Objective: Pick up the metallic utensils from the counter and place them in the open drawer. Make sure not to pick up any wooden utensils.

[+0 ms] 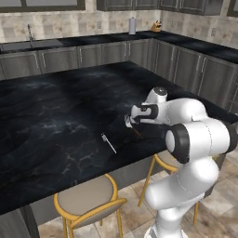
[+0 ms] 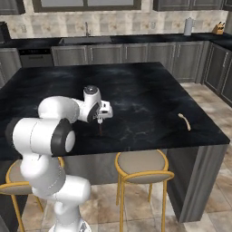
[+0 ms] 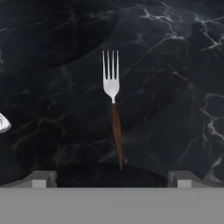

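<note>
We hover our pincer (image 3: 111, 178), spread wide and empty, straight over the brown-handled fork (image 3: 113, 103) lying flat on the counter (image 1: 56, 107), its handle centred between the fingertips so they can straddle it, we judge.

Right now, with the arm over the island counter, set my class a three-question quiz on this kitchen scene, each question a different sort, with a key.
1. True or false: the gripper stands open above the brown-handled fork.
2. Multiple choice: the wooden spoon lies A) beside the all-silver spatula, B) by itself toward the counter's right end in the right base view, C) on a stool.
3. Fill in: the brown-handled fork's tines are ____ in colour.

Key: 1 true; 2 B; 3 silver.
</note>
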Available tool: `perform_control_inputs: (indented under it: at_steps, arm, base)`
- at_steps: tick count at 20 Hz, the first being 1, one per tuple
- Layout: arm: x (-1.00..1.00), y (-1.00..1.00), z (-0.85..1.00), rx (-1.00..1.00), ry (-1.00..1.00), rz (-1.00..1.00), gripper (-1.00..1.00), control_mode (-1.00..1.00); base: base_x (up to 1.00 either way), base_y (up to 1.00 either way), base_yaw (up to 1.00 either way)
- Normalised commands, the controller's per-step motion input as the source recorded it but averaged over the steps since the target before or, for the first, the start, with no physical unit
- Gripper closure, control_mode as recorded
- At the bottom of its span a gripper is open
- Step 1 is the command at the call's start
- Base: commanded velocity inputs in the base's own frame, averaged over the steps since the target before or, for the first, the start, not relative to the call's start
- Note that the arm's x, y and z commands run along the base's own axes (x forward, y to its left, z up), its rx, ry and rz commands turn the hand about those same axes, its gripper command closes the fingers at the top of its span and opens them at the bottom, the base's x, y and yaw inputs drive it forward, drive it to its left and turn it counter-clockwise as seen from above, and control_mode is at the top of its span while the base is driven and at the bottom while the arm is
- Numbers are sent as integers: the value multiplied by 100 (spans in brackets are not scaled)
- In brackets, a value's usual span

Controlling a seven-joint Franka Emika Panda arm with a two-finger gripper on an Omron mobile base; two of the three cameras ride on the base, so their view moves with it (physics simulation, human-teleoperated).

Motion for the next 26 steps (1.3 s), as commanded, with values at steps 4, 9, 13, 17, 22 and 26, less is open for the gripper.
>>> perform_control_inputs:
  at_steps: [4,9,13,17,22,26]
  arm:
    - [19,0,-54,0,4,0,-100,-100]
    - [18,1,-52,0,3,0,-100,-100]
    - [41,2,-30,0,0,0,-100,-100]
    - [39,0,-30,0,2,0,-100,-100]
    - [36,0,-50,0,5,0,-100,-100]
    - [23,0,-64,0,6,0,-100,-100]
  base:
    - [0,0,0]
    - [0,0,0]
    - [0,0,0]
    - [0,0,0]
    - [0,0,0]
    - [0,0,0]
